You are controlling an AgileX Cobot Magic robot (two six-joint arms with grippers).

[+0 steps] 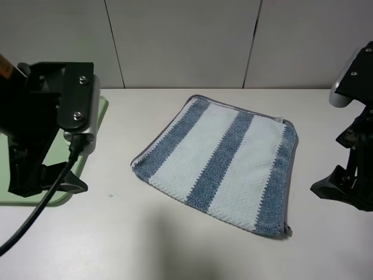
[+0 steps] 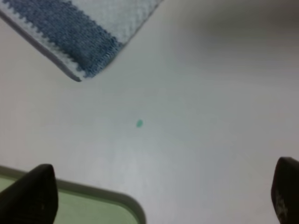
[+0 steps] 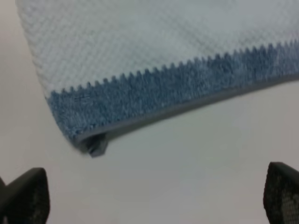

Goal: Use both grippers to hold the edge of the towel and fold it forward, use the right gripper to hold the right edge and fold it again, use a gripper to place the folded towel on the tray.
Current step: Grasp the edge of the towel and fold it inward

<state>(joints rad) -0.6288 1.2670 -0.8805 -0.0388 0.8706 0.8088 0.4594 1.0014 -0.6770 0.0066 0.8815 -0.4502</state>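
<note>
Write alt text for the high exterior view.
A blue-and-white striped towel lies flat, at an angle, on a white table. The black left arm hangs over a pale-green tray at the left edge. The right arm stands at the right, and neither touches the towel.

It looked like a robotics lab: grey wall panels (image 1: 180, 41) stood behind a plain white table (image 1: 175, 251), with a black left arm (image 1: 41, 128) and right arm (image 1: 352, 163) over the table's ends.
</note>
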